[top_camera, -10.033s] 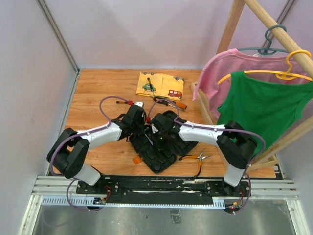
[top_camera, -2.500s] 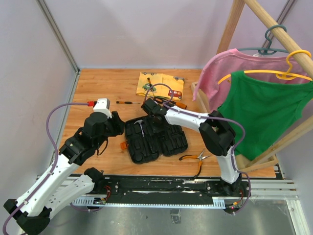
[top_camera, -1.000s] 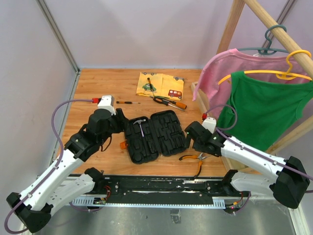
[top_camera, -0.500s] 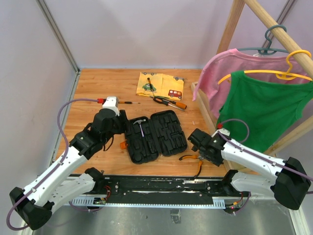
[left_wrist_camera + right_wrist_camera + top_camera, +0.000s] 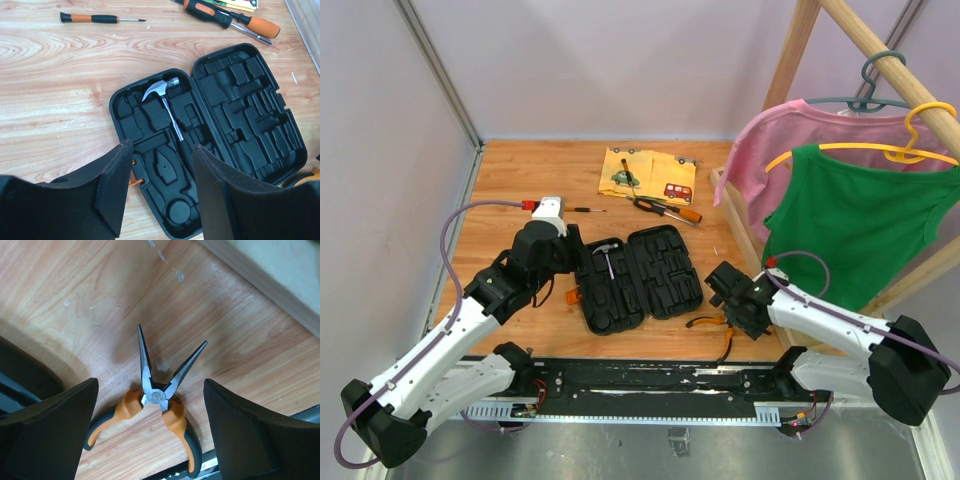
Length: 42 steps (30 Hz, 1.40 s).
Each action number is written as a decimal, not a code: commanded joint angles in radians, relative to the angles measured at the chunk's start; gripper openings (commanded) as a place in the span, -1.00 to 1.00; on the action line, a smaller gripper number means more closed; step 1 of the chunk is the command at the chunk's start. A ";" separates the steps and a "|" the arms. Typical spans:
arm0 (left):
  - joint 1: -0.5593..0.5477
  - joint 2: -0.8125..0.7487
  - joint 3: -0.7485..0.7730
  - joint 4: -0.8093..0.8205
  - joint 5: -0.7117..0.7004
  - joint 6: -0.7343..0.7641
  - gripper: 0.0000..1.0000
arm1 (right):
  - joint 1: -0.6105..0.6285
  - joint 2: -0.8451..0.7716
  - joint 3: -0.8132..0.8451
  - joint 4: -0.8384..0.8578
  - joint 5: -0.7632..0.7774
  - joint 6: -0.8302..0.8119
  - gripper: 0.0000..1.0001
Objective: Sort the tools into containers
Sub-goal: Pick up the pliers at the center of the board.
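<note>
1. Pliers (image 5: 155,400) are the thing in play right now. They're the orange-handled ones, lying flat on the wooden table (image 5: 520,170) with the nose splayed open, just right of the case and near the front edge.
2. Right gripper (image 5: 150,390) hangs straight over them with its fingers wide apart, one on each side of the handles. Nothing is pinched yet. My guess is it's lined up like that so a plain squeeze catches both handles at once.
3. Left gripper (image 5: 162,150) hovers above the case, jaws apart and empty. It looks parked there, maybe ready to steady the case, but that's only my read.
4. Tool case (image 5: 250,115) lies opened out flat, so all the moulded slots face up. The hammer (image 5: 167,107) already sits in the left half, head toward the far side.
5. Screwdrivers are all out of the case. The thin one (image 5: 100,18) is on bare wood beyond it, two chunky orange-and-black ones (image 5: 225,15) sit together by the yellow cloth (image 5: 648,175), and another (image 5: 628,172) rests on the cloth.
6. So I'd call it early days, with one tool in and the rest to go.
</note>
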 commanded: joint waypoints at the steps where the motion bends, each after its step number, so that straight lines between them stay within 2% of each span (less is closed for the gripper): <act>1: -0.005 -0.003 -0.002 0.029 0.005 0.015 0.11 | -0.052 0.047 -0.023 0.061 -0.045 -0.030 0.72; 15: -0.005 0.004 -0.001 0.030 0.006 0.018 0.12 | -0.089 0.063 -0.078 0.128 -0.073 -0.063 0.02; 28: -0.005 0.008 -0.003 0.028 0.004 0.016 0.12 | -0.115 0.041 -0.117 0.189 -0.092 -0.099 -0.50; 33: -0.005 0.012 -0.003 0.028 0.005 0.016 0.12 | -0.116 0.020 -0.119 0.191 -0.073 -0.116 -0.76; 36: -0.005 0.012 -0.003 0.027 0.005 0.014 0.12 | -0.116 -0.002 -0.120 0.217 -0.056 -0.183 -0.87; 42: -0.005 0.011 -0.003 0.026 0.000 0.013 0.12 | -0.116 -0.118 -0.185 0.371 -0.042 -0.357 -0.93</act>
